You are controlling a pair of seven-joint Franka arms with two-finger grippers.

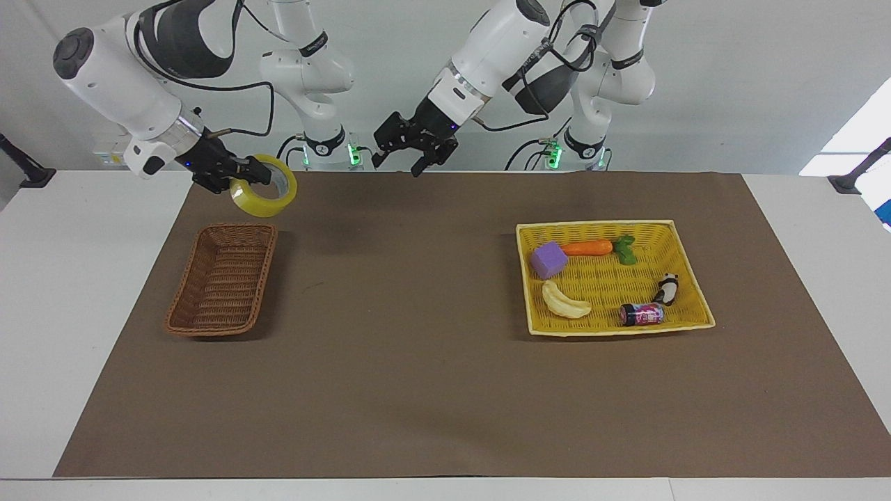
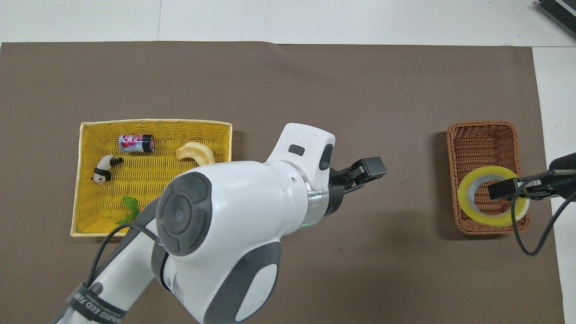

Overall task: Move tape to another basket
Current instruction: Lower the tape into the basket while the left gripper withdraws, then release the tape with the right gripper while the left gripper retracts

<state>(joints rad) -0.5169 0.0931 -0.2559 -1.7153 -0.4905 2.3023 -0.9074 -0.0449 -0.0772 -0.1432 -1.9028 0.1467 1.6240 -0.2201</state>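
In the facing view, the foreground is bare brown mat (image 1: 418, 390). At middle left of that frame lies the dark brown wicker basket (image 1: 223, 278), with nothing resting in it. At middle right sits the yellow tray (image 1: 686, 268), holding a purple block (image 1: 548, 259), a carrot (image 1: 588, 247), a banana (image 1: 564, 300), a small can (image 1: 642, 314) and a panda figure (image 1: 667, 287).

Higher in the frame, at upper left, the right gripper (image 1: 245, 174) is clamped on the rim of the tape (image 1: 264, 186), one finger through its core. The yellow roll hangs in the air, tilted, just above the basket's end nearest the robots. In the overhead view the tape (image 2: 492, 195) overlaps that same lower end of the basket (image 2: 481, 139), at the right of the frame.

At upper centre of the facing view, the left gripper (image 1: 412, 161) hangs over the mat's top edge, fingers spread apart and holding nothing, well apart from the tape.
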